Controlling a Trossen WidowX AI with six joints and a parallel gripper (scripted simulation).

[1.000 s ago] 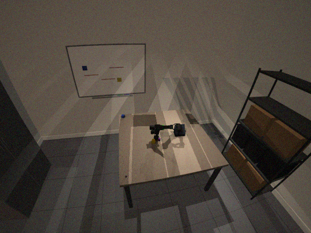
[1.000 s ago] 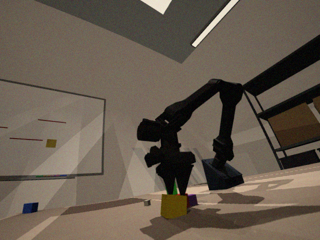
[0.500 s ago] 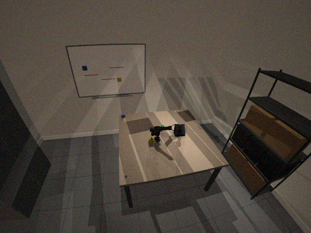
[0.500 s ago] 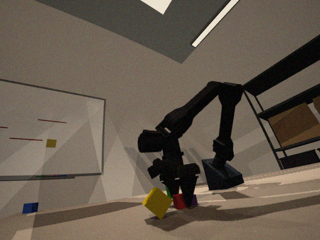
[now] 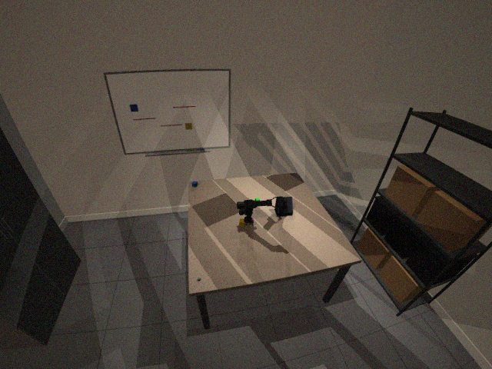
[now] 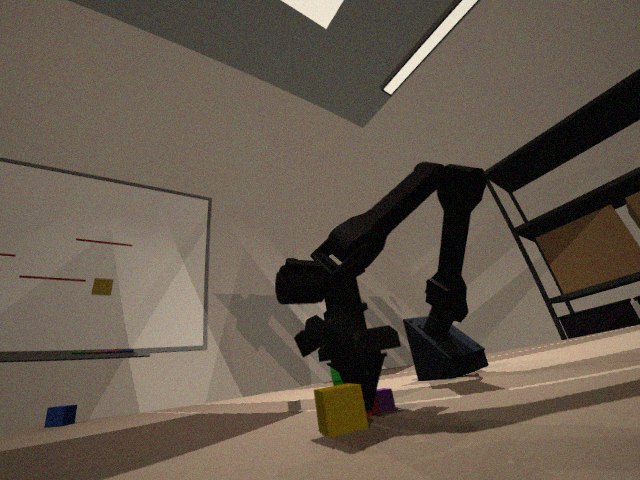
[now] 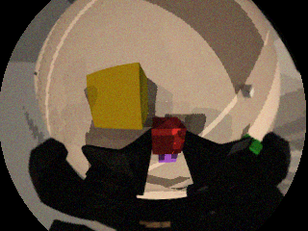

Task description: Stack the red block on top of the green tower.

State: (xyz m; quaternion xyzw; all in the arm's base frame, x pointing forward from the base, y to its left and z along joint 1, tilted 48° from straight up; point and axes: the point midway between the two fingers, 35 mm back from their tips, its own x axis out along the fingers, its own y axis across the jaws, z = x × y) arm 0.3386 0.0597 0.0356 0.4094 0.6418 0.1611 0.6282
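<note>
The red block (image 7: 168, 135) (image 6: 370, 413) sits between the fingertips of my gripper (image 7: 165, 130) (image 6: 370, 409). In the wrist view a finger meets it on each side, so the gripper is shut on it, low at table level. In the exterior view only a sliver of red shows beside the fingers. The green tower (image 5: 257, 199) (image 6: 336, 375) (image 7: 255, 145) stands behind the arm as seen from the exterior view. Most of it is hidden by the arm, and only a green corner shows past the right finger in the wrist view.
A yellow block (image 5: 241, 223) (image 6: 342, 410) (image 7: 115, 98) stands close beside the fingers. A purple block (image 6: 385, 401) (image 7: 167, 158) is just beyond the red block. A small grey cube (image 6: 294, 406) (image 7: 247, 90) and a blue block (image 5: 194, 184) (image 6: 61, 415) lie farther off.
</note>
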